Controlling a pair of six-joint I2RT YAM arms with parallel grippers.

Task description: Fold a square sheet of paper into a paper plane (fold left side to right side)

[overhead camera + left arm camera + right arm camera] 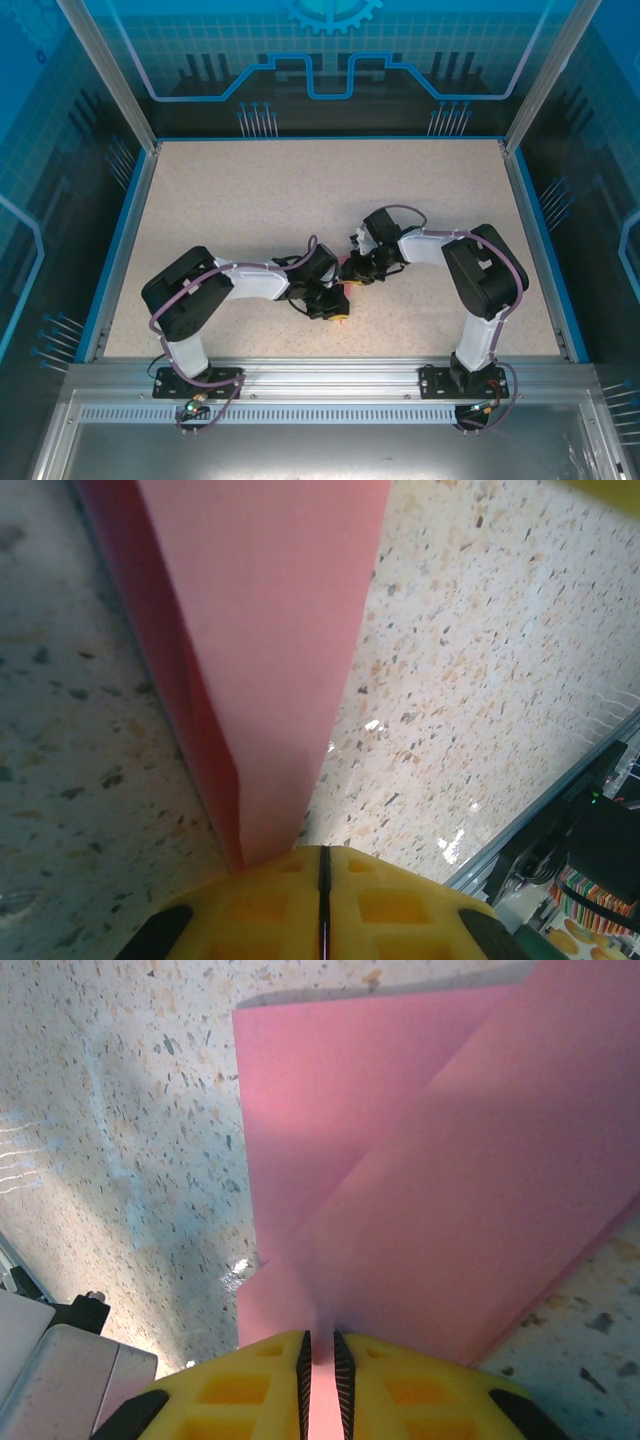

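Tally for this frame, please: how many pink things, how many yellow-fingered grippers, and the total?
pink paper sheet: 1
yellow-fingered grippers: 2 (left gripper, right gripper)
total: 3

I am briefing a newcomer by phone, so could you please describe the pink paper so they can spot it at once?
On the speckled table, look to the middle, where both arms meet. There the right gripper pinches a thin, folded pink sheet of paper, whose narrow end reaches the left gripper. It is the only pink thing; the pads beside it are yellow.
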